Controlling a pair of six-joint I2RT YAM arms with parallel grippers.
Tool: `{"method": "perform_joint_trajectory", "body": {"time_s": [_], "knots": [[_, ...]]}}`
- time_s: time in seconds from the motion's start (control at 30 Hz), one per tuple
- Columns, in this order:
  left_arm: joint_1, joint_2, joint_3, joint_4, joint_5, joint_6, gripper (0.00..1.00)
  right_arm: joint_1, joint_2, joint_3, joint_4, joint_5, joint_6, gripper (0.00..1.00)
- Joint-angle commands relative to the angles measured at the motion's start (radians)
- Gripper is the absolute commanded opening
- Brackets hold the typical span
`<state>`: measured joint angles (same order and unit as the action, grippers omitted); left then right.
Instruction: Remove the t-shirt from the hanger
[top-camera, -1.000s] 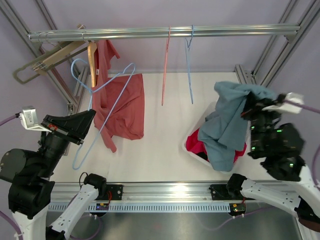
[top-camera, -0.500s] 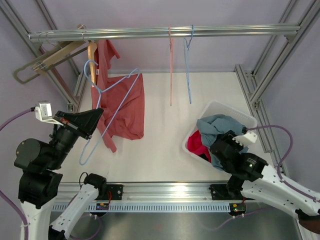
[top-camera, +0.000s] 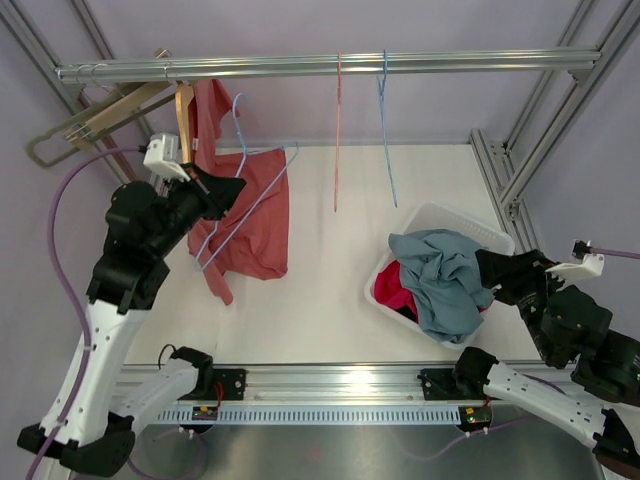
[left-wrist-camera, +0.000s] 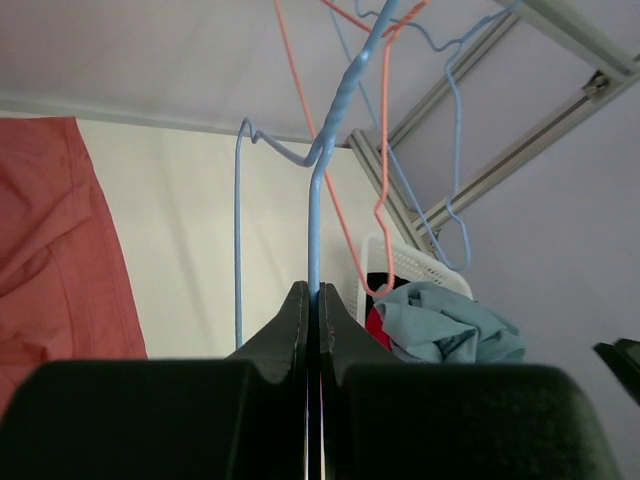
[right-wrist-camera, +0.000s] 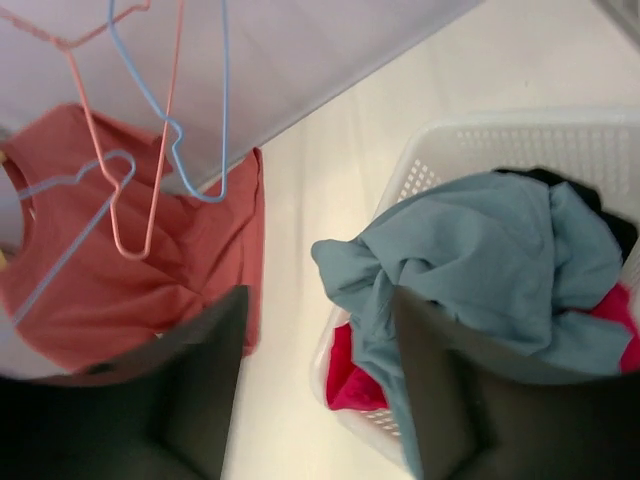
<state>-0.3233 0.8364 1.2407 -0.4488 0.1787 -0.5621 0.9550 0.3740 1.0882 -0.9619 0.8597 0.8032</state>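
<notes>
A bare light-blue wire hanger (top-camera: 238, 108) is pinched in my shut left gripper (top-camera: 228, 193), raised near the rail at the left; the left wrist view shows its wire (left-wrist-camera: 312, 200) clamped between the jaws of that gripper (left-wrist-camera: 314, 292). The teal t-shirt (top-camera: 445, 278) lies crumpled on the white basket (top-camera: 455, 216), off any hanger. My right gripper (top-camera: 487, 276) is open and empty just right of the shirt; in the right wrist view this gripper (right-wrist-camera: 318, 300) hovers beside the teal shirt (right-wrist-camera: 480, 260) and the basket (right-wrist-camera: 500, 135).
A red t-shirt (top-camera: 245, 215) hangs from a wooden hanger (top-camera: 183, 125) behind my left gripper. A pink hanger (top-camera: 336, 130) and a blue hanger (top-camera: 385, 130) hang bare on the metal rail (top-camera: 320, 66). Red and black clothes lie under the teal shirt.
The right gripper dropped the teal t-shirt into the basket, opened and drew back to the right. The left arm lifted the blue hanger up and toward the rail.
</notes>
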Motion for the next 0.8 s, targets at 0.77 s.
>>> {"method": "perform_joint_trajectory", "body": {"time_s": [0.77], "knots": [[-0.115,0.596,0.379,0.303,-0.110,0.107,0.00,-0.002,0.068,-0.223,0.322,-0.453,-0.223,0.01]]}}
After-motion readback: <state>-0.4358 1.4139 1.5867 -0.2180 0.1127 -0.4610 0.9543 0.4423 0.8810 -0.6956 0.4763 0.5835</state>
